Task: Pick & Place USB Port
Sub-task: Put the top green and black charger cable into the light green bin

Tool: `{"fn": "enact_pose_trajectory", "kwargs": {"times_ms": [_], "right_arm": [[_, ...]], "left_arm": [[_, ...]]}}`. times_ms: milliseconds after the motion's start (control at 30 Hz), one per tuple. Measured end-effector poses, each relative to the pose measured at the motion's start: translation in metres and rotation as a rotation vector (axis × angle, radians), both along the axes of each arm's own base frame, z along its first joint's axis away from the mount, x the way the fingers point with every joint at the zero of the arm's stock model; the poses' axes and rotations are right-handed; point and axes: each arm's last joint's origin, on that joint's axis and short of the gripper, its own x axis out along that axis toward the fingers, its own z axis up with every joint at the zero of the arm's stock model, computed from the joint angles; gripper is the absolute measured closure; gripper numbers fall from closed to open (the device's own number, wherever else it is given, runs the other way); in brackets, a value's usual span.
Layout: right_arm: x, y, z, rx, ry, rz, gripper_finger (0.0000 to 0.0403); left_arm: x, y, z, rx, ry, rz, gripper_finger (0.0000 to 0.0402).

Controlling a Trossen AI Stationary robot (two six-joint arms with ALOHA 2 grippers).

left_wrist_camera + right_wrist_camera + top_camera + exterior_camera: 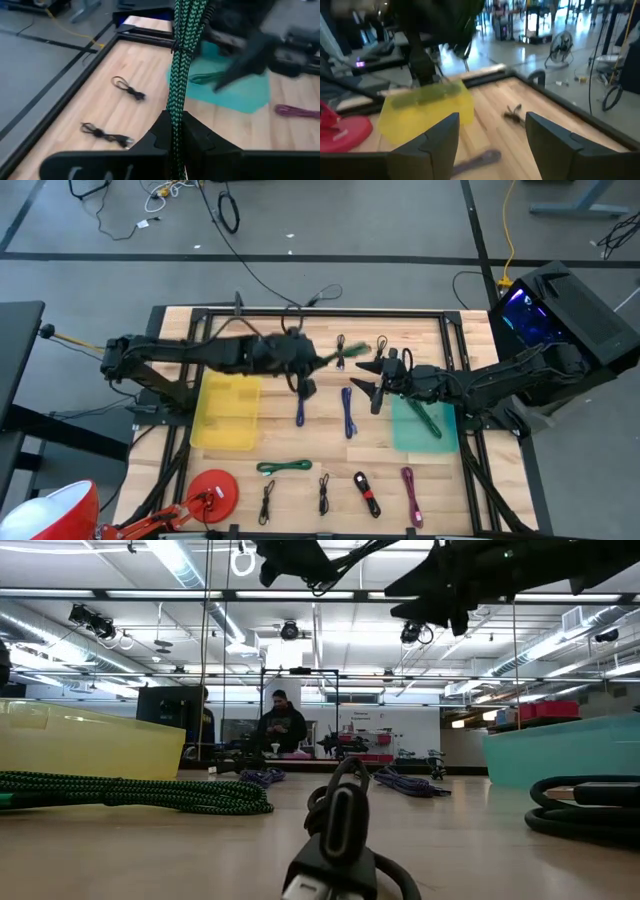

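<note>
Closest in, my left fingers [172, 137] are clenched on a green-and-black braided cable [181, 60]. The cable runs straight out past the fingertips and is bound by a dark tie partway along.

From overhead, my left arm reaches across from the left side of the pale wooden table [300, 445], elbow folded, wrist over the middle of the table's far half. The held cable pokes out toward the right from the left fingers [305, 365]. The arm rides well above the table.

My right arm comes in from the right, stretched long, well above the table. My right fingers [378, 385] are released, spread wide with nothing between them. They hang just left of the teal rectangular bin [425, 428], facing the left fingers.

Below the left arm sits the yellow rectangular bin [228, 412]. The teal bin already carries one green cable [428, 420].

Loose on the table between the bins: two purple cables [346, 412]. Along the near edge lie a green braided cable [285, 468], two black cables [324, 495], a red-and-black cable [367, 493] and a magenta cable [409, 490]. A red round disc [212, 490] sits at the near left corner.

Far off, beyond the table, a person [282, 728] sits in the room.
</note>
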Motion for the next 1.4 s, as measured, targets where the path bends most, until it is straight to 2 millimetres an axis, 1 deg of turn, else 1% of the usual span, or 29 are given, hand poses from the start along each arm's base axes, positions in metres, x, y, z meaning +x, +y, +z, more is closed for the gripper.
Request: {"fn": "enact_pose_trajectory", "kwargs": {"times_ms": [67, 200, 533, 633, 733, 833, 967, 1100, 1200, 1333, 1400], "right_arm": [[0.001, 0.0, 0.005, -0.011, -0.045, 0.015, 0.0175], [0.001, 0.001, 0.015, -0.045, -0.143, 0.046, 0.0175], [-0.001, -0.002, 0.028, -0.099, -0.254, 0.033, 0.0175], [-0.001, -0.005, 0.03, -0.103, -0.277, 0.045, 0.0175], [0.0, -0.004, 0.03, -0.076, -0.294, 0.105, 0.0175], [0.002, -0.002, 0.028, -0.072, -0.29, 0.126, 0.0175], [0.008, -0.001, 0.021, -0.039, -0.275, 0.141, 0.0175], [0.014, 0.0, 0.019, -0.066, -0.338, 0.153, 0.0175], [0.019, -0.002, 0.019, -0.087, -0.361, 0.139, 0.0175], [0.028, -0.004, 0.027, -0.097, -0.383, 0.128, 0.0177], [0.034, -0.005, 0.03, -0.118, -0.353, 0.122, 0.0193]], "left_arm": [[0.002, -0.006, -0.007, 0.004, -0.028, -0.012, 0.0383], [0.005, -0.013, -0.021, -0.008, -0.105, -0.028, 0.0383], [0.006, -0.02, -0.037, -0.047, -0.295, -0.091, 0.0383], [0.005, -0.022, -0.042, -0.047, -0.303, -0.096, 0.0383], [0.005, -0.021, -0.043, -0.04, -0.307, -0.076, 0.0383], [0.005, -0.02, -0.043, -0.036, -0.313, -0.068, 0.0383], [0.005, -0.019, -0.042, -0.034, -0.327, -0.061, 0.0383], [0.005, -0.019, -0.041, -0.039, -0.33, -0.078, 0.0383], [0.008, -0.02, -0.045, -0.041, -0.317, -0.081, 0.0383], [0.011, -0.02, -0.049, -0.042, -0.31, -0.083, 0.0383], [0.012, -0.02, -0.051, -0.042, -0.309, -0.083, 0.0383]]}}
